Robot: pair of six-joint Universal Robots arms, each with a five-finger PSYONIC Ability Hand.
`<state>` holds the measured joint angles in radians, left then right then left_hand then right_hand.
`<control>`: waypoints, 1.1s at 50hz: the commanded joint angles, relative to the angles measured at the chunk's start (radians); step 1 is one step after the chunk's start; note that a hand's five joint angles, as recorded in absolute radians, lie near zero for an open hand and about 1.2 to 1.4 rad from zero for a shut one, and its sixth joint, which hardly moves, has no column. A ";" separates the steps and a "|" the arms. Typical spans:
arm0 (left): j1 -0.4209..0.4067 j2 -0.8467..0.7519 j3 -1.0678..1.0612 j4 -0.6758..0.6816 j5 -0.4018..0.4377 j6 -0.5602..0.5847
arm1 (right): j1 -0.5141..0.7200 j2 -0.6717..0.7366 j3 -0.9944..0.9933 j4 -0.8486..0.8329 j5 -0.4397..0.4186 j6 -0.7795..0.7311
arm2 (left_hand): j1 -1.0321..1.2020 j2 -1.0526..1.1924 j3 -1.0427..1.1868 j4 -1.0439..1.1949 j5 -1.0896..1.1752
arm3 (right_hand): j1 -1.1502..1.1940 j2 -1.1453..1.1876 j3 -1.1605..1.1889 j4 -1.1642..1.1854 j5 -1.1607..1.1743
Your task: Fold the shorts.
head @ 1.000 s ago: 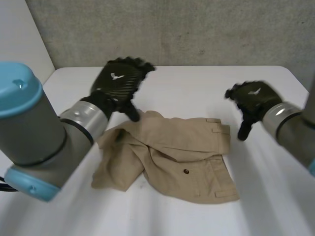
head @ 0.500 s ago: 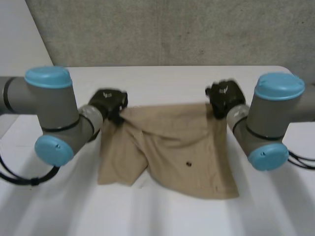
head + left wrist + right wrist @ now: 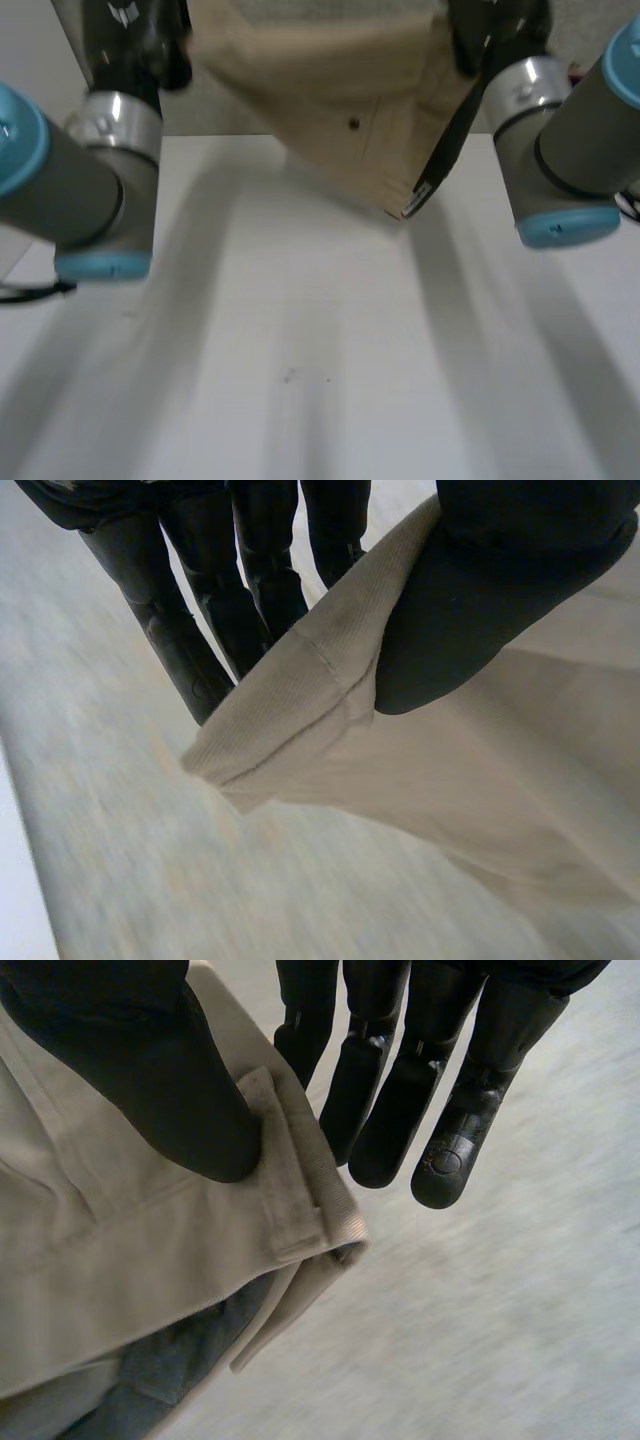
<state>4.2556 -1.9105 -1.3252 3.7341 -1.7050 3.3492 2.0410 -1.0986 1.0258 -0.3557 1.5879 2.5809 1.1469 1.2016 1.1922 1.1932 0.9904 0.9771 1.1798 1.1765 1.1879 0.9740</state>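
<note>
Left hand (image 3: 135, 30) is up high in my head view, clamped on one top corner of the shorts (image 3: 340, 95). On its wrist camera I see that hand (image 3: 480, 590) with the thumb pressed onto the outer face of the tan cloth. The fingers (image 3: 195, 630) run straight down behind it, so the folded edge of the shorts (image 3: 400, 780) is pinched between them.

Right hand (image 3: 495, 30) is at about the same height on the other side and grips the opposite top corner. Its own camera shows the hand (image 3: 150, 1070) with the thumb lying on the waistband just beside a belt loop (image 3: 290, 1185). The fingers (image 3: 395, 1110) are straight behind the cloth, and the shorts (image 3: 110, 1260) are nipped in between. Under that corner I can make out a blue-grey lining (image 3: 165, 1375).

The shorts hang spread between the two hands, in the air, off the table (image 3: 300, 360) as far as I can see. They droop to a low point nearer the right hand, and that lowest edge hangs over the table's far part. A small dark button (image 3: 353, 123) sits on the face turned to me. Behind the cloth is a grey wall (image 3: 225, 105).

The left arm (image 3: 90, 180) and the right arm (image 3: 560, 150) rise at either side of the hanging cloth, grey with light-blue caps. I cannot tell from these views which face of the shorts is the front.
</note>
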 commanded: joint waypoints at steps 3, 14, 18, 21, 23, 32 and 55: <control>-0.016 0.169 -0.360 -0.135 0.018 0.003 | 0.018 -0.060 0.042 0.573 -0.026 0.004 | 0.249 0.195 0.204 0.203 0.231 | 0.419 0.217 0.220 0.208 0.248; -0.017 0.171 -0.408 -0.160 0.047 0.003 | -0.024 0.054 0.008 0.650 -0.103 0.123 | 0.249 0.195 0.204 0.203 0.231 | 0.419 0.217 0.220 0.208 0.248; -0.020 0.059 -0.388 -0.160 0.047 0.006 | -0.022 0.178 -0.009 0.640 -0.117 0.151 | 0.249 0.195 0.204 0.203 0.231 | 0.123 -0.080 -0.077 -0.088 -0.049; -0.020 -0.033 -0.353 -0.161 0.044 0.004 | -0.025 0.268 -0.041 0.597 -0.079 0.195 | 0.249 0.195 0.204 0.203 0.231 | -0.502 -0.705 -0.702 -0.713 -0.674; -0.020 -0.076 -0.330 -0.165 0.042 0.006 | -0.024 0.296 -0.056 0.557 -0.034 0.229 | 0.249 0.195 0.204 0.203 0.231 | -0.683 -0.885 -0.882 -0.894 -0.854; -0.007 -0.170 -0.203 -0.201 0.035 0.027 | -0.028 0.064 0.129 0.445 -0.004 0.314 | 0.249 0.195 0.204 0.203 0.231 | -0.803 -1.005 -1.002 -1.013 -0.974; 0.029 -0.289 -0.127 -0.201 0.031 0.026 | -0.001 -0.084 0.732 0.134 -0.135 0.350 | 0.249 0.195 0.204 0.203 0.231 | -0.469 -0.672 -0.669 -0.680 -0.641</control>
<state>4.2808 -2.1903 -1.4577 3.5312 -1.6730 3.3746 2.0158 -1.2386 1.6788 -0.0142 1.4034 2.9077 1.1469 1.2025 1.1943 1.1973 0.9904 0.3523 0.4016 0.4111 0.4147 0.2300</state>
